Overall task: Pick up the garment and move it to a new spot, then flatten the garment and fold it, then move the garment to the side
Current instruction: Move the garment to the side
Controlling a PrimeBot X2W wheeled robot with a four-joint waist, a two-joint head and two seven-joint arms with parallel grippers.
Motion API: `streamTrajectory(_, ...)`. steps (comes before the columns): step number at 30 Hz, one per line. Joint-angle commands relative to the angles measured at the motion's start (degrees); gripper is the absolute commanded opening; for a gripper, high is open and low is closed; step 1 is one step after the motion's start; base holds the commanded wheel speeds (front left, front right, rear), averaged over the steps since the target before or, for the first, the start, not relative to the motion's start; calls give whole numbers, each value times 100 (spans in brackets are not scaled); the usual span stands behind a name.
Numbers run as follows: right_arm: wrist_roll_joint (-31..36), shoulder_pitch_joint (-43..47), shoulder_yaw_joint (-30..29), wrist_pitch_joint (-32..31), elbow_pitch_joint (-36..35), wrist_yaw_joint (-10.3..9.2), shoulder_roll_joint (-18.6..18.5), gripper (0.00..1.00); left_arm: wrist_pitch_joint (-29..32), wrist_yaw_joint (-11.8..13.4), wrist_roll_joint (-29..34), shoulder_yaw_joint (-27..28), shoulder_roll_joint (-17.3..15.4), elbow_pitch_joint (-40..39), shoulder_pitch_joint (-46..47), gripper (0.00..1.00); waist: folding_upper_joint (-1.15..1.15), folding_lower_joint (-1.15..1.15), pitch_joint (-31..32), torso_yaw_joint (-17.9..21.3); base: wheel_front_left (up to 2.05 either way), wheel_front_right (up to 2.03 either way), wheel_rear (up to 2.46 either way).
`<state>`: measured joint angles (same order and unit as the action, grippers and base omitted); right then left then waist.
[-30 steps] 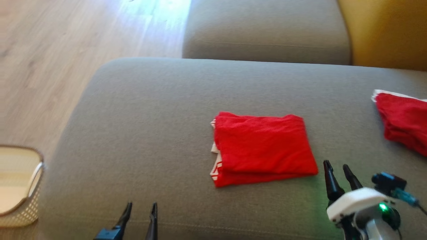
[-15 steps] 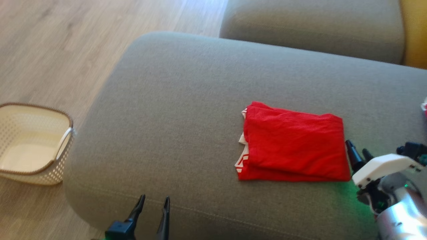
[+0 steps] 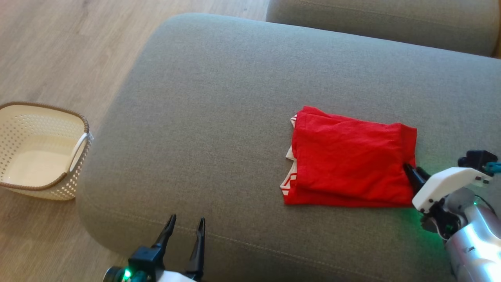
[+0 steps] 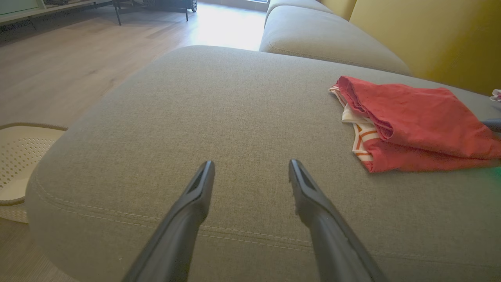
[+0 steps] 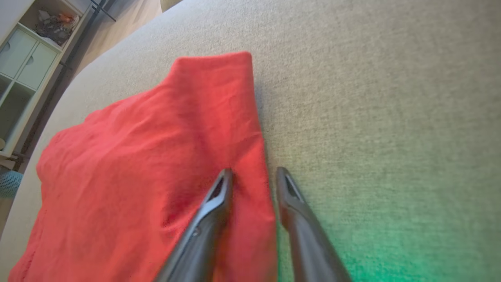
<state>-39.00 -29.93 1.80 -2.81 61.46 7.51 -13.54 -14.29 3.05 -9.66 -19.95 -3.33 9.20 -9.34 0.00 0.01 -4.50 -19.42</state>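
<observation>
- Hovering at the sofa's point(image 3: 215, 117) front edge, my left jaws stay parted, empty.
- Garment point(image 3: 348, 156), right of mid-cushion: red folded rectangle, striped trim at left.
- My right jaws, earlier beside it, now straddle its right edge, parted.

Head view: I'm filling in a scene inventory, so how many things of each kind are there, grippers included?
Garments: 1, the folded red garment
Baskets: 1, the white basket on the floor
Sofa cushions: 2, the near cushion and the far cushion
Grippers: 2, the left gripper and the right gripper
Total: 6
</observation>
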Motion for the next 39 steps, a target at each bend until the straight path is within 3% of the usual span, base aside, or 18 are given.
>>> streamTrajectory(1,-65,-91,234,-33,-93,-2,-30,18,-71,36,-29,123,45,-170,298,100,0,-1,-23,40,0,0,0)
streamTrajectory(2,-74,-106,282,-38,-84,-2,-39,0,-71,42,-36,114,45,-168,312,100,0,-1,-34,55,0,0,0)
streamTrajectory(14,12,-673,667,475,-215,-2,-299,0,-71,68,-61,118,45,-182,382,100,0,-1,-97,547,0,0,0)
streamTrajectory(22,135,-1472,824,447,-340,-2,-738,0,-71,70,-43,126,46,-228,512,100,0,-1,-267,1224,0,0,0)
streamTrajectory(30,560,-2428,541,574,188,-2,-1182,0,-71,90,-111,49,46,-232,769,100,0,-1,-529,1727,0,0,0)
streamTrajectory(39,1060,-3109,180,828,927,-2,-1550,0,-71,107,-144,-24,46,-212,946,100,0,-1,-759,1881,0,0,0)
